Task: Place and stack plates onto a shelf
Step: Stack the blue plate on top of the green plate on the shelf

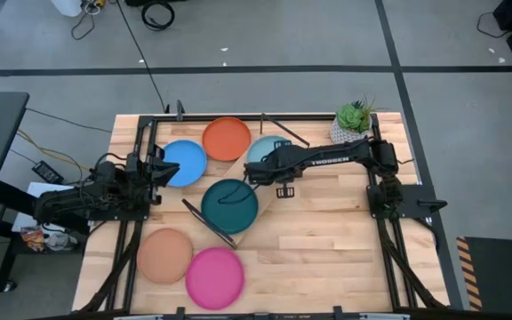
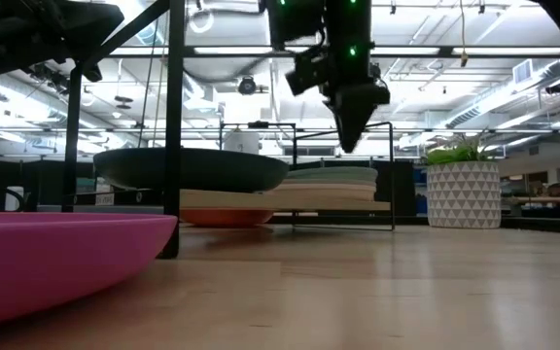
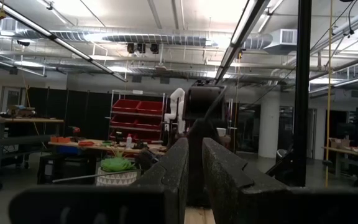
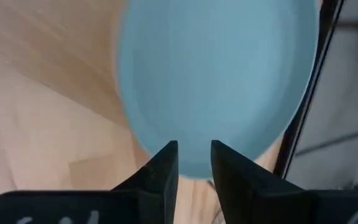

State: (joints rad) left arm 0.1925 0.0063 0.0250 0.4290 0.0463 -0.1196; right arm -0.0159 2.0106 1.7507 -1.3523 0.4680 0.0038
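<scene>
The shelf (image 2: 358, 206), a pale board with black wire ends, lies slantwise across the table's middle. A dark teal plate (image 1: 229, 205) rests on its near end. A light teal plate (image 1: 269, 149) tops a stack (image 2: 333, 180) on its far end. My right gripper (image 4: 194, 146) hangs open just above that plate's rim, pointing steeply down, with nothing between its fingers. On the table lie blue (image 1: 183, 163), orange (image 1: 227, 139), tan (image 1: 164, 255) and pink (image 1: 214, 277) plates. My left gripper (image 3: 195, 146) waits at the table's left by the blue plate, its fingers a little apart on nothing.
A potted plant (image 1: 352, 124) stands at the table's far right corner. The shelf's black wire frames (image 1: 283, 135) rise beside the stack. Bare tabletop (image 1: 327, 240) stretches across the near right.
</scene>
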